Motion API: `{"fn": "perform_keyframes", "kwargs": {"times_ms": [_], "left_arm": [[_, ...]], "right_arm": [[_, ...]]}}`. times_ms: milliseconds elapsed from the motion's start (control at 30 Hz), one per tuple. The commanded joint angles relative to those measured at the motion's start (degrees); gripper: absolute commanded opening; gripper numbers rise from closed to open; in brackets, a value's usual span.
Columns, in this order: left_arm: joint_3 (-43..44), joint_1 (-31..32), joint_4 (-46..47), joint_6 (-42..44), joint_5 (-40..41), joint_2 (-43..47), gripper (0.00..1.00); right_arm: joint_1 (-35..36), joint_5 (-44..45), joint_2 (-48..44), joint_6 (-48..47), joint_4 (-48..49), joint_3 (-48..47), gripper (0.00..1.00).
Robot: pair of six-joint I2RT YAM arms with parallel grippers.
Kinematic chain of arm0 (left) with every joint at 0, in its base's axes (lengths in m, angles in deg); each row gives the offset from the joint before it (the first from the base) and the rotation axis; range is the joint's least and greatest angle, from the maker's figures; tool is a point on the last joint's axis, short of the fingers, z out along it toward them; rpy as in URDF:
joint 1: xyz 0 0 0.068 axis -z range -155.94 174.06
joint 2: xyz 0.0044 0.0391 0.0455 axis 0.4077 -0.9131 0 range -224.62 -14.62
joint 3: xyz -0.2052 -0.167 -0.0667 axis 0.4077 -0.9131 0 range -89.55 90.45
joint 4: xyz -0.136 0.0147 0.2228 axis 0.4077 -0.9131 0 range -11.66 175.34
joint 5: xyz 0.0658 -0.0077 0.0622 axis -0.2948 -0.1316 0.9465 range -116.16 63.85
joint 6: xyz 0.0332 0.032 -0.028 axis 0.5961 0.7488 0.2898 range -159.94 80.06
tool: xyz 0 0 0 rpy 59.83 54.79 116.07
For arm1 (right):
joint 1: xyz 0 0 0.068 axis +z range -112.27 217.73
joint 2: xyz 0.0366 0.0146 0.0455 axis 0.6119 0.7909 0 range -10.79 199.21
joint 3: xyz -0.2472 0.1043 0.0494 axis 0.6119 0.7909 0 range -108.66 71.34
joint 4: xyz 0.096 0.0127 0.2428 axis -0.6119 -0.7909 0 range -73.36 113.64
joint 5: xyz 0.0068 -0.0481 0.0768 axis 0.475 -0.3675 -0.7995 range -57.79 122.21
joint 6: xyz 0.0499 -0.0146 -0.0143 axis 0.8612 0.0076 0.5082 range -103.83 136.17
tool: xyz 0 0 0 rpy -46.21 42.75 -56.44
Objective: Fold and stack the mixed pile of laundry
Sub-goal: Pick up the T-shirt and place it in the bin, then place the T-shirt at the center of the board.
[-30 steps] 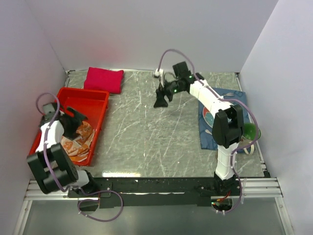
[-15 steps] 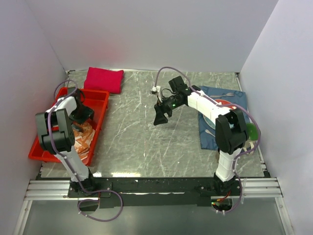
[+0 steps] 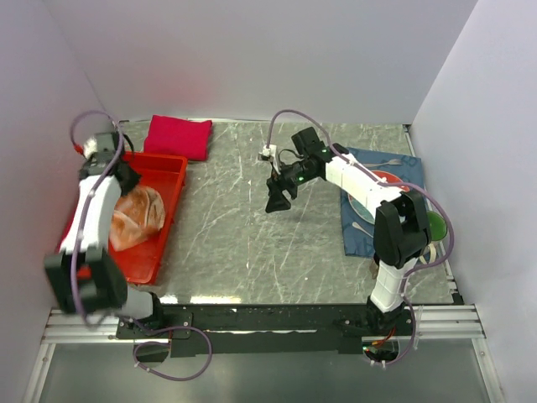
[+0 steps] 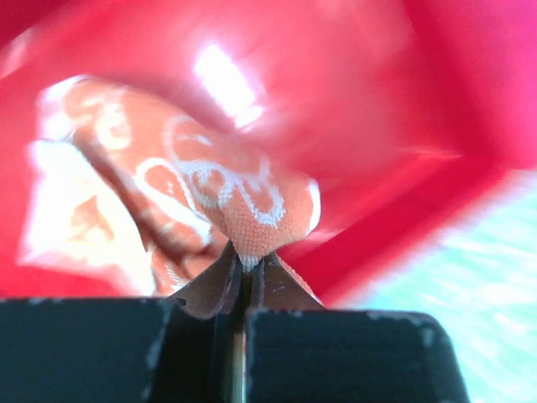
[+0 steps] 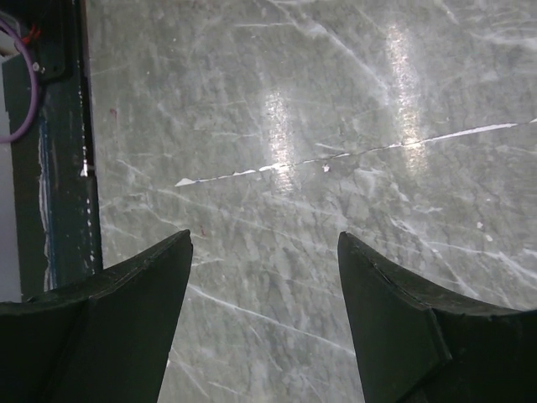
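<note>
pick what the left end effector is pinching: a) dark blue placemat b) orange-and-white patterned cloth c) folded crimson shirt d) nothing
b: the left end effector is shut on a fold of the small orange-and-white patterned cloth, over the red plastic tray.

We see two arms bolted to one black base rail [image 3: 268,317]. The left arm [image 3: 91,210], rising from the rail's left end, has white link shells and black joint housings, and the right arm [image 3: 369,180], at the rail's right end, matches it. A mauve cable [image 3: 289,112] loops along each arm and curls below the rail. Small green lights [image 3: 295,168] glow on the right arm. The right gripper [image 5: 264,252] has dark, wedge-shaped fingers [image 5: 126,327]. The left gripper [image 4: 243,264] has matt black blocks with chipped edges.
</note>
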Motion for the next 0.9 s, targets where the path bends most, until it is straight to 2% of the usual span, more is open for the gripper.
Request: {"fn": "perform_keyframes", "kwargs": {"times_ms": [0,167,200,367,400,600,767,867], "left_arm": [[6.85,2.67,8.17,10.03,-7.23,14.82,0.01],[13.80,9.62,13.78,13.65,-14.99,18.71,0.01],[14.16,13.98,14.76,14.26,-15.69,19.58,0.01],[12.93,24.20,20.92,12.61,-19.40,20.39,0.01],[12.41,27.78,22.58,11.56,-19.48,19.95,0.01],[4.86,39.49,30.14,6.64,-21.14,15.04,0.01],[-4.29,42.58,41.83,3.11,-26.94,7.13,0.02],[-3.42,43.55,42.55,3.90,-29.76,-0.69,0.11]], "right_arm": [[-0.54,-0.43,-5.36,-8.72,-5.03,-5.98,0.78],[-1.51,-3.07,-6.77,-13.92,-9.34,-12.30,0.78],[-1.60,-3.42,-7.03,-14.18,-10.30,-13.09,0.78],[-2.13,-5.09,-8.79,-13.92,-11.19,-16.00,0.79],[-2.39,-5.18,-9.14,-13.75,-11.19,-15.83,0.79],[-2.57,-4.22,-12.22,-14.80,-11.28,-9.60,0.80],[-3.18,-3.43,-15.29,-13.31,-7.86,-0.02,0.80],[-3.88,1.04,-16.70,-9.28,-4.25,5.25,0.80]]}}
